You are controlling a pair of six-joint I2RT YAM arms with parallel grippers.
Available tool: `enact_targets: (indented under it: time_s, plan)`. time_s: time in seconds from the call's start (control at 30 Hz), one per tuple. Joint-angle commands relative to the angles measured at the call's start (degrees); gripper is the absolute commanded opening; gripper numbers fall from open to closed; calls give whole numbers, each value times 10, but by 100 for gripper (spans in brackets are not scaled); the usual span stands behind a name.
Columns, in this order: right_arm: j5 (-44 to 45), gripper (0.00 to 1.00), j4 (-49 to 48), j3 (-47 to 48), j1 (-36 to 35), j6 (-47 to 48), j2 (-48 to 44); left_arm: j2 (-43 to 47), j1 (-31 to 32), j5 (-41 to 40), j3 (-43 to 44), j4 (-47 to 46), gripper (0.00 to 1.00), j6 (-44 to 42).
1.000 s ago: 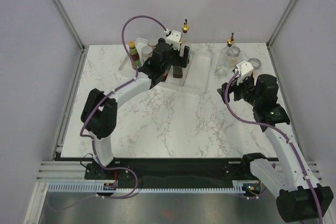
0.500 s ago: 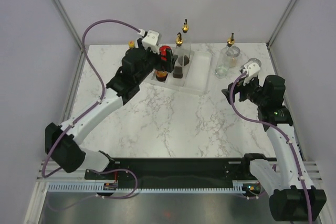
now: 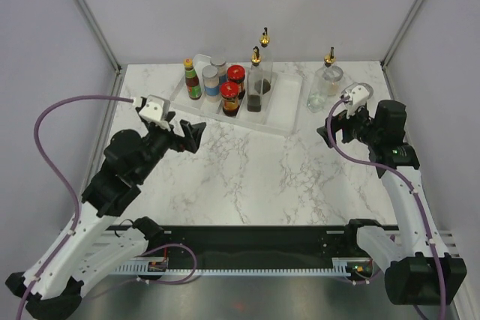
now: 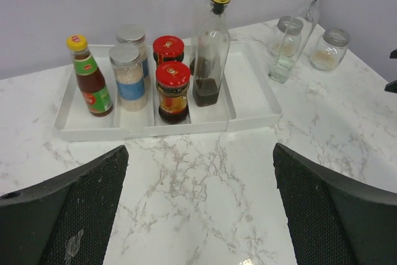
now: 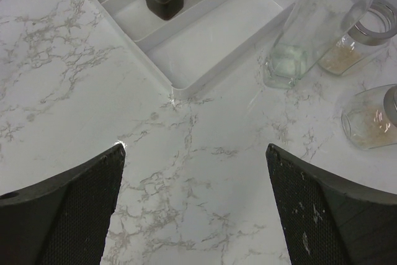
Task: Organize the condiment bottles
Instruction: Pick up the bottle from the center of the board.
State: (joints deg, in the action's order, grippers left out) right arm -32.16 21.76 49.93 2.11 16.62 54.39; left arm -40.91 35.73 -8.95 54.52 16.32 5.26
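Observation:
A white tray (image 3: 289, 112) stands at the back of the table. In its left part are an orange-capped sauce bottle (image 3: 193, 80), two silver-lidded spice jars (image 3: 211, 79), two red-lidded jars (image 3: 230, 98) and a gold-spouted cruet (image 3: 257, 86) with dark liquid; a second cruet (image 3: 264, 38) is behind. Another clear cruet (image 3: 328, 74) and two spice jars (image 5: 354, 46) stand on the table right of the tray. My left gripper (image 3: 191, 134) is open and empty, well in front of the tray (image 4: 248, 100). My right gripper (image 3: 330, 130) is open and empty, just in front of the loose cruet (image 5: 304, 35).
The tray's right compartment (image 5: 208, 41) holds nothing. Grey walls and metal posts close the table in at the back and sides. Purple cables loop from both arms.
My left arm has pulled back from the tray toward the near left, open; a red-lidded jar now stands in the tray. The right arm has barely moved.

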Motion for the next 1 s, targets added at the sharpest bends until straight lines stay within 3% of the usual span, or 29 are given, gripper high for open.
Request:
enact_targets:
  time_s: [0.0, 0.37, 0.67, 0.97]
  plan:
    - [10, 98, 3, 39, 2, 17, 26, 51, 0, -47, -33, 77, 100, -16]
    - [-34, 98, -75, 126, 51, 14, 141, 129, 0, -130, -113, 100, 100, -46]
    - [-85, 97, -125, 212, 61, -67, 286, 151, 0, -127, -122, 88, 100, -50]
    - [-41, 97, -189, 265, 47, -96, 396, 137, 0, -131, -144, 79, 100, -29]
